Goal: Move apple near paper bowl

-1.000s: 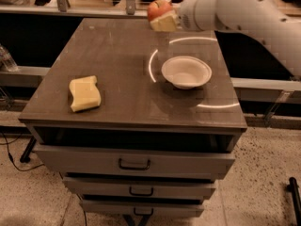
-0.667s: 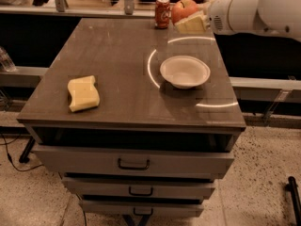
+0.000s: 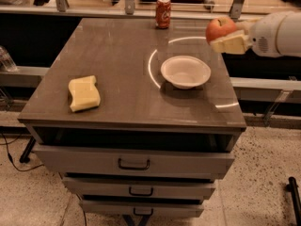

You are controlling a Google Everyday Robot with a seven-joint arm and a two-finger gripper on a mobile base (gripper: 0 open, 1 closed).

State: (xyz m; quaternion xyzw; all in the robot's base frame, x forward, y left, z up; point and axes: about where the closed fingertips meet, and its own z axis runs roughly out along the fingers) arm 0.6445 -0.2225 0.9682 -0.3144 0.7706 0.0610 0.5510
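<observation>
The red-orange apple [image 3: 219, 28] is held in the air above the right rear part of the cabinet top, just right of and above the white paper bowl [image 3: 185, 72]. My gripper [image 3: 225, 37] comes in from the right on a white arm and is shut on the apple, one cream finger [image 3: 229, 44] under it. The bowl sits upright and empty on the right half of the top.
A yellow sponge [image 3: 84, 93] lies at the front left. A red soda can [image 3: 163, 12] stands at the back edge. The grey cabinet top [image 3: 117, 55] has drawers below it. A rail and dark gap run behind.
The arm has drawn back to the right with the apple, from the back middle of the top to its right edge, uncovering the soda can.
</observation>
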